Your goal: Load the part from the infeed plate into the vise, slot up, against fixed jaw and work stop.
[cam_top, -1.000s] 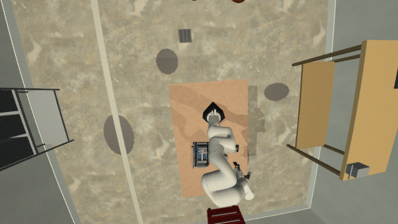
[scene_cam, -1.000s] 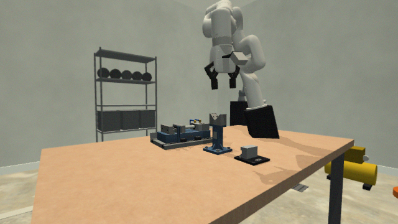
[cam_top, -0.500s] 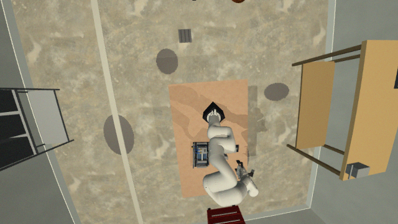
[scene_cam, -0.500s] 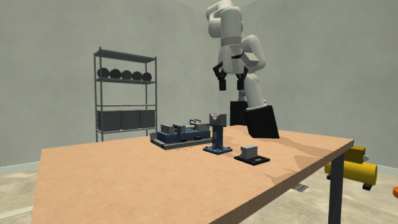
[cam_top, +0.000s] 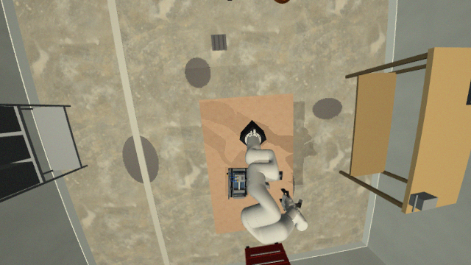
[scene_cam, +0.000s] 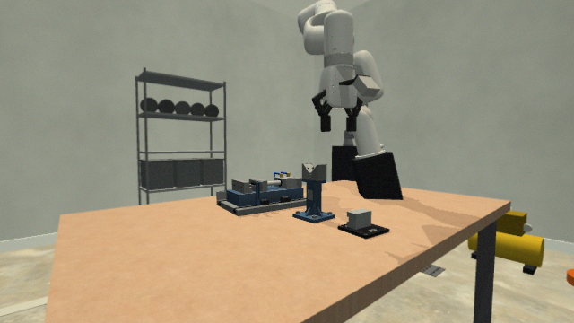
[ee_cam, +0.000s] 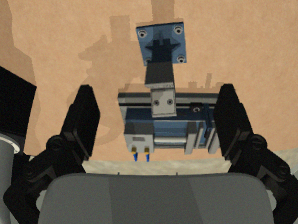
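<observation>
The wooden table (scene_cam: 179, 269) fills most of the exterior view, and the white arm (scene_cam: 341, 58) rises from its black base (scene_cam: 386, 179) at the far right side of the table, bending high and then down again. On the far left, behind the table, a metal shelf rack (scene_cam: 137, 135) stands by the wall, with dark balls on an upper level and dark boxes lower. On the floor at the right, a yellow tank (scene_cam: 507, 244) lies beyond the table leg. The vise (scene_cam: 262, 195), blue with grey jaws, sits on the table left of centre, and the jaws stand apart. Just right of the vise, the V-block (scene_cam: 314, 172) stands upright on a blue post with a flat foot. Nearer and more to the right, the black infeed plate (scene_cam: 378, 231) lies flat, and the part (scene_cam: 360, 218), a grey block, rests on it; its slot is too small to see from here, I think. The gripper (scene_cam: 338, 122) hangs high above the table, over the V-block area, well apart from the part, and its black fingers are spread fully with nothing between them.
</observation>
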`<state>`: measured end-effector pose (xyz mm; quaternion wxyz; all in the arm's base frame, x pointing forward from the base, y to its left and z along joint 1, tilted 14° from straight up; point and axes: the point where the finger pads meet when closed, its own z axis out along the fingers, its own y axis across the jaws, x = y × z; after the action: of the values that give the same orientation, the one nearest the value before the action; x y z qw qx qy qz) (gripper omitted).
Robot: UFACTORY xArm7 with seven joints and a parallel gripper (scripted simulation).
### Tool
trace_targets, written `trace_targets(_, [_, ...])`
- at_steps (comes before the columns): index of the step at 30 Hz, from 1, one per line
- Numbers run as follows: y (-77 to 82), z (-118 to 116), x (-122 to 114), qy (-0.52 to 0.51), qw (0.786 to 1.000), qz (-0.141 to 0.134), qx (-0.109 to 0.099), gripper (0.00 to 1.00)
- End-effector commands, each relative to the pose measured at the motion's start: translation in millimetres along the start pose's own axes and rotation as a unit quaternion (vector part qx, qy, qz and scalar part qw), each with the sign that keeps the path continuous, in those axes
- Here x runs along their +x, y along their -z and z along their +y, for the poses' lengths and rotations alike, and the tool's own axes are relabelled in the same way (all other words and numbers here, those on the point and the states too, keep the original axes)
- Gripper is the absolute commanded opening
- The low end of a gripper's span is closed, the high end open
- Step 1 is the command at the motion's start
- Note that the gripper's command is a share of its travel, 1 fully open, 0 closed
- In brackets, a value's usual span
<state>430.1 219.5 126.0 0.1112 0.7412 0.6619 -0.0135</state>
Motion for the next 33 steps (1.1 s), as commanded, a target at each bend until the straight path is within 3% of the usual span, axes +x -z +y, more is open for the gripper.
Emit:
trace_targets(1, [-4.6,-10,22,0.008,1.000,0.003,-0.010,1.00])
trace_targets(10, [-4.6,-10,22,0.008,1.000,0.003,-0.010,1.00])
trace_targets(12, [-9.4,-17,37,0.012,1.000,0.005,-0.015,1.00])
trace_targets(33, [-14.1,-25,51,0.016,1.000,0.007,-0.020,1.00])
